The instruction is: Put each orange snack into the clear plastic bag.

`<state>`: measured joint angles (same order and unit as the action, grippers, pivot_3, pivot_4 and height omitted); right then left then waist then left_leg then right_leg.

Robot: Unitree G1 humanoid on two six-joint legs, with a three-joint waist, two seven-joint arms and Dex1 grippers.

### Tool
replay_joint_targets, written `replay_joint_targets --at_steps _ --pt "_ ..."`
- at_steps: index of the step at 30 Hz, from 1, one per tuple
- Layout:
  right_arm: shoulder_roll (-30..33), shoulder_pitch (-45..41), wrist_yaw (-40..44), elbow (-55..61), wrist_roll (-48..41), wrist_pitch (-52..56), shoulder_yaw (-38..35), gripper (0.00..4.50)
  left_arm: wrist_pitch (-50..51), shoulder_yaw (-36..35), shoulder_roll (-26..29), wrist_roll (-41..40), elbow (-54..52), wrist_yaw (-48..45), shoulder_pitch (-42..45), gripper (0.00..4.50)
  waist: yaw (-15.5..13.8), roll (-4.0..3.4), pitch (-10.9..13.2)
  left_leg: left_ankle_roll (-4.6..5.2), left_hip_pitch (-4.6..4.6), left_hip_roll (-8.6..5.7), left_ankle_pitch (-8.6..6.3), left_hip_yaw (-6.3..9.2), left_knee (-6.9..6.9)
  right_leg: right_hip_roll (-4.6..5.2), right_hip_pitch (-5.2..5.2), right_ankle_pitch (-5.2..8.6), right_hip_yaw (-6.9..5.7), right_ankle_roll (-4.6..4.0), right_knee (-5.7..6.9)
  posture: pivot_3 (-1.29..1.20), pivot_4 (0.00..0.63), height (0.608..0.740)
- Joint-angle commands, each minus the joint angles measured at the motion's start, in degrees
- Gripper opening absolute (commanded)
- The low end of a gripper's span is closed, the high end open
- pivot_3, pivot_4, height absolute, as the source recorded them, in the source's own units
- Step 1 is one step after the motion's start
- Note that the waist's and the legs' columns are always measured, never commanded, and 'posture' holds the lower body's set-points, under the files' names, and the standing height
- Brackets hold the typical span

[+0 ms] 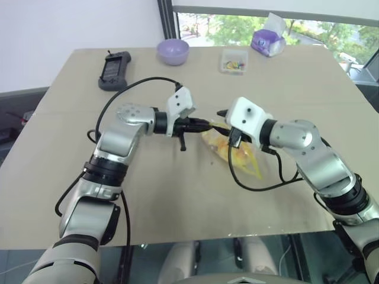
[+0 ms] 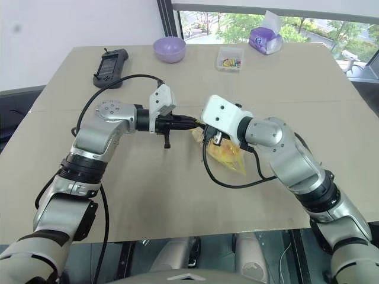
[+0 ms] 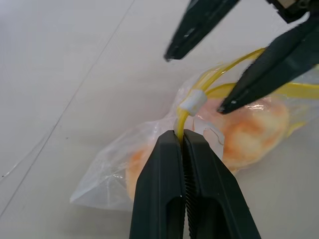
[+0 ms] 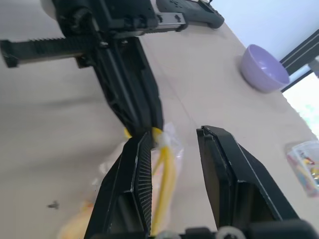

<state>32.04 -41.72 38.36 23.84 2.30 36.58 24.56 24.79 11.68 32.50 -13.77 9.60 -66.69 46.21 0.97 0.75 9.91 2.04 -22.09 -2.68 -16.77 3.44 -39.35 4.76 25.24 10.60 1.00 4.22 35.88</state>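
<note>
In the left eye view I see the bag [image 1: 234, 152] at the centre of the frame on the tan table [image 1: 177, 195], crumpled and see-through, with orange-yellow showing through it. My left gripper [image 1: 204, 124] comes in from the left and my right gripper [image 1: 220, 116] from the right, both meeting at the bag's upper end. Along the top of the frame sit a black handheld device [image 1: 113, 70], a purple bowl [image 1: 173, 51], a small clear box [image 1: 234, 61] of coloured bits and a purple tissue pack [image 1: 267, 41].

The right eye view gives me the same layout, the bag just right of centre beneath my right wrist.

In the left wrist view my left fingers [image 3: 164, 194] are pressed together on the bag's yellow seal strip [image 3: 209, 82], just below its white slider. Both snacks [image 3: 249, 127] lie inside the clear film as soft pale-orange lumps, one toward the right of the frame, one lower left. My right gripper's two black fingertips stand apart at the upper right, just above the strip.

In the right wrist view my right fingers [image 4: 127, 189] are spread, the yellow strip running up beside the left-hand one, with nothing clamped between them.
</note>
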Motion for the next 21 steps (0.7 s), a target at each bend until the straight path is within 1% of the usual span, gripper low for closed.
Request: replay_joint_targets --at_steps 1,2,5,6,7,20,21 --pt "-0.15 -1.7 0.75 0.11 2.26 -2.62 0.52 1.62 0.44 -1.86 0.3 -1.21 -2.61 0.08 1.13 0.0 0.0 0.0 0.0 0.0 0.0 0.0 0.0 0.0 0.0 0.0 0.0 0.0 0.0 0.0 0.0 0.0 0.15 0.74" --pt "-0.3 -1.79 0.9 -0.18 2.67 -2.84 0.64 1.62 0.64 -1.91 0.31 -1.27 -2.74 0.11 1.16 0.0 0.0 0.0 0.0 0.0 0.0 0.0 0.0 0.0 0.0 0.0 0.0 0.0 0.0 0.0 0.0 0.0 0.15 0.74" --pt "-0.45 -1.97 1.72 -0.59 3.67 -3.15 0.98 0.9 1.03 -2.04 0.29 -1.38 -2.94 0.16 1.24 0.0 0.02 0.0 0.0 0.0 0.0 0.0 0.0 0.0 0.0 0.0 0.0 0.0 0.0 0.0 0.0 0.0 0.15 0.74" --pt "-0.51 -1.99 2.03 -0.62 3.83 -3.15 1.03 0.4 1.15 -2.07 0.28 -1.4 -2.98 0.18 1.27 0.0 0.02 0.0 0.0 0.0 0.0 0.0 0.0 0.0 0.0 0.0 0.0 0.0 0.0 0.0 0.0 0.0 0.15 0.74" --pt "-0.57 -1.99 2.39 -0.53 3.96 -3.07 1.12 0.06 1.3 -2.12 0.26 -1.44 -3.03 0.17 1.29 0.0 0.01 0.0 0.0 0.0 0.0 0.0 0.0 0.0 0.0 0.0 0.0 0.0 0.0 0.0 0.0 0.0 0.15 0.74" --pt "-0.48 -3.21 5.64 -1.4 7.91 -4.75 2.04 0.06 2.57 -2.29 0.14 -2.1 -3.18 0.16 1.84 0.0 0.02 0.0 0.0 0.0 0.0 0.0 0.0 0.0 0.0 0.0 0.0 0.0 0.0 0.0 0.0 0.0 0.15 0.74" --pt "-0.52 -3.32 5.82 -1.45 8.24 -4.93 2.03 0.58 2.62 -2.29 0.15 -2.14 -3.25 0.18 1.84 0.0 0.0 0.0 0.0 0.0 0.0 0.0 0.0 0.0 0.0 0.0 0.0 0.0 0.0 0.0 0.0 0.0 0.15 0.74"
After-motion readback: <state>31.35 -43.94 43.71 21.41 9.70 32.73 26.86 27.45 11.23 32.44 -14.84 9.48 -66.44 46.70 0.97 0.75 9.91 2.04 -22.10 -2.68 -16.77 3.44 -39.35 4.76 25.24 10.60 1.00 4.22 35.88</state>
